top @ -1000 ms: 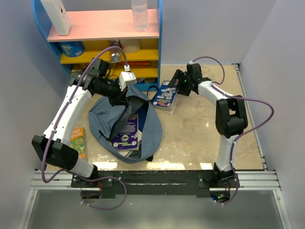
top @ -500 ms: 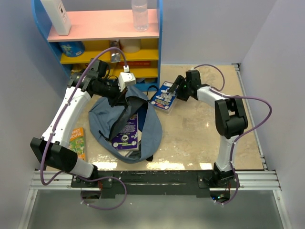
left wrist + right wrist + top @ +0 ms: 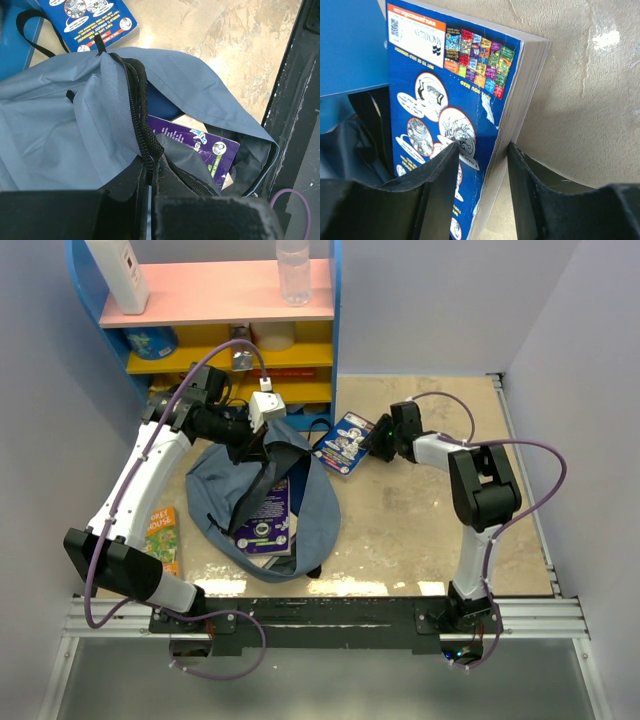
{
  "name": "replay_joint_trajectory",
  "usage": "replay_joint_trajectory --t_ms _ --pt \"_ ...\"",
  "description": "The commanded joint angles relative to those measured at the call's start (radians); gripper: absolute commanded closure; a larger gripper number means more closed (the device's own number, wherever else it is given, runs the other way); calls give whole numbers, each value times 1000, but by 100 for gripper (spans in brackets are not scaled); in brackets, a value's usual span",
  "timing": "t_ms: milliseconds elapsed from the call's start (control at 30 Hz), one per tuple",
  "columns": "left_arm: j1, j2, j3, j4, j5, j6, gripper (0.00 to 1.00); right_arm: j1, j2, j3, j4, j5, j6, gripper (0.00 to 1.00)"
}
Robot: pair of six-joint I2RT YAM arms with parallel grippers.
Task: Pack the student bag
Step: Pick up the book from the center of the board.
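The student bag (image 3: 318,510) lies on the tabletop (image 3: 420,530) left of centre in the overhead view. It is a soft grey-blue backpack with its black zipper mouth pulled open. A purple book (image 3: 268,510) lies inside the opening, its cover showing.

The left claw (image 3: 252,447) sits at the upper edge of the bag and is closed tight on the zipper rim. In the left wrist view the claw (image 3: 150,192) fills the bottom of the frame, with the black zipper band and a fold of bag (image 3: 50,125) fabric pinched between its fingers. The purple book (image 3: 200,145) shows in the gap to the lower right.

Just to the upper right of the bag lies a blue book (image 3: 345,440) with cartoon pictures on its cover. It is near the bag's black loop strap. The right claw (image 3: 378,440) is at this book's right end. In the right wrist view the claw (image 3: 482,150) is narrowed around the blue book (image 3: 450,100). One finger is over the cover and the other is against the page edge. I cannot tell whether they squeeze it.

At the top left of the overhead view stands a shelf (image 3: 220,310) with a pink top board. A clear bottle (image 3: 293,270) and a white container (image 3: 118,270) stand on it. An orange and green book (image 3: 160,530) lies at the left edge of the tabletop, beside the left arm.
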Motion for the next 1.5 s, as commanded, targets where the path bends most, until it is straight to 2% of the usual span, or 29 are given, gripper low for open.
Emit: replay_joint_trajectory --t_ms 0,133,233,267,300,367,433,467,500,600,633,667,800,867,933,967,1033,1067,1133,1267,1467 --pt "-1 -39 12 14 25 -7 100 29 -39 -42 316 -20 93 52" --pt "-3 -38 14 14 28 -7 100 38 -18 -59 373 0 119 47" --pt "-4 -38 15 10 25 -7 100 44 -15 -109 462 8 159 53" --pt "-4 -38 14 8 23 -7 100 44 -22 -126 491 11 177 64" --pt "-4 -41 14 7 21 -6 100 46 -26 -136 510 8 182 71" --pt "-6 -42 11 4 20 -3 100 47 -35 -136 513 11 180 82" --pt "-6 -42 6 4 18 -3 100 46 -44 -131 513 16 179 87" --pt "-6 -41 8 4 21 -3 100 46 -47 -130 510 16 179 98" --pt "-6 -42 6 4 21 -4 100 47 -53 -125 504 20 179 100" --pt "-7 -44 6 4 25 -7 100 47 -26 -101 487 -1 183 100" --pt "-12 -44 6 4 25 -7 100 47 -13 -69 456 -10 182 94" --pt "-11 -45 8 4 26 -9 100 47 0 -55 439 -20 180 79" --pt "-15 -48 3 4 23 -9 100 55 30 -44 444 -20 193 58" --pt "-15 -48 2 2 21 -7 100 53 49 -33 442 -23 199 52" --pt "-15 -48 1 2 23 -10 100 55 59 -22 444 -23 199 58" --pt "-14 -50 0 2 23 -10 100 53 62 -22 445 -23 199 68" --pt "-14 -50 0 2 23 -10 100 53 57 -25 445 -20 203 80" --pt "-15 -50 -2 2 20 -10 100 55 44 -27 439 -17 202 91" --pt "-14 -51 0 5 20 -12 100 53 17 -36 421 -10 196 100" --pt "-14 -51 -14 20 18 -18 100 47 -71 -71 405 -10 191 100" --pt "-14 -54 -25 43 21 -32 100 37 -321 -134 320 -27 147 100"
